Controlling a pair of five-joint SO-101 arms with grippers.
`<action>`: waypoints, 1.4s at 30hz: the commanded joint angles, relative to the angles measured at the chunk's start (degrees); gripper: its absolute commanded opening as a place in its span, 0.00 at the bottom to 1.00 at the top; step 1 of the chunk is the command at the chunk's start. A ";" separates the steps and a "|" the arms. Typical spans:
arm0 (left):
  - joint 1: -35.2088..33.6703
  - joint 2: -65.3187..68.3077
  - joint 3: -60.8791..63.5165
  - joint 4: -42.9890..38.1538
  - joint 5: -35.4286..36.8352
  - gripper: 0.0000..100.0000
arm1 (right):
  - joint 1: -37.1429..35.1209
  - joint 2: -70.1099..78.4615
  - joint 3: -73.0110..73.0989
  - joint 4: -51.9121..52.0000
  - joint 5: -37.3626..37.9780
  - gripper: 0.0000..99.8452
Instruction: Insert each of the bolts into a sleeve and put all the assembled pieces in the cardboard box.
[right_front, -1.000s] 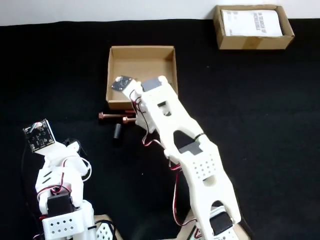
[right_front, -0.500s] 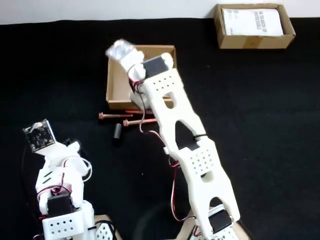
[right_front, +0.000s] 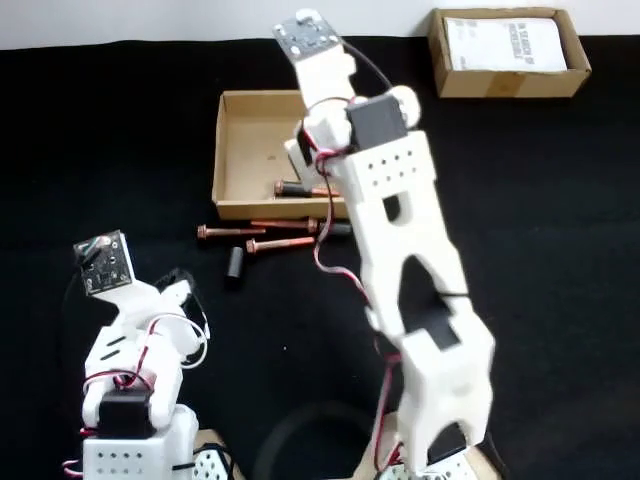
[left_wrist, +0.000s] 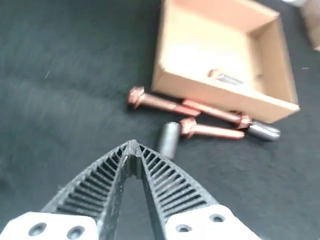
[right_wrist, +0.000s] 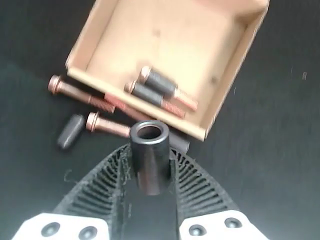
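The right gripper (right_wrist: 150, 151) is pinching a dark sleeve (right_wrist: 150, 165) between its jaws, open end facing toward the wrist camera, and it's hanging above the near wall of the cardboard box (right_wrist: 227, 75). In the overhead shot that box (right_front: 218, 150) sits upper middle of the frame. Two assembled pieces (right_wrist: 161, 90) already lie inside it, side by side near the front wall. Just outside that wall, middle of the overhead frame, three loose bolts (right_front: 228, 231) lie in a little cluster on the black table (right_front: 520, 250). A spare sleeve (right_front: 236, 262) sits just below them, and another one (right_front: 338, 229) lies at their right end, close to the box. The left gripper (left_wrist: 133, 152) is pressed together with nothing in it, aimed at that pile from the lower left of the overhead frame. My read is we're mid-assembly on piece three: the sleeve's in hand but has no bolt in it yet. Next move probably needs the left arm to spread its jaws, grab a bolt by the head end and line the shank up with the bore. That's fiddly, because the bolts are nearly touching. There's also another box (right_front: 505, 85) way up in the top right corner.
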 joint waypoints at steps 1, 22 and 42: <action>3.21 1.98 -7.60 0.97 -2.02 0.01 | 0.48 -13.93 15.16 0.40 -2.55 0.01; 20.79 75.12 -59.30 8.18 16.35 0.01 | 18.59 -47.60 73.45 -29.14 -14.95 0.01; 18.15 124.09 -96.04 26.81 33.14 0.01 | 24.13 -59.74 90.86 -36.18 -14.59 0.01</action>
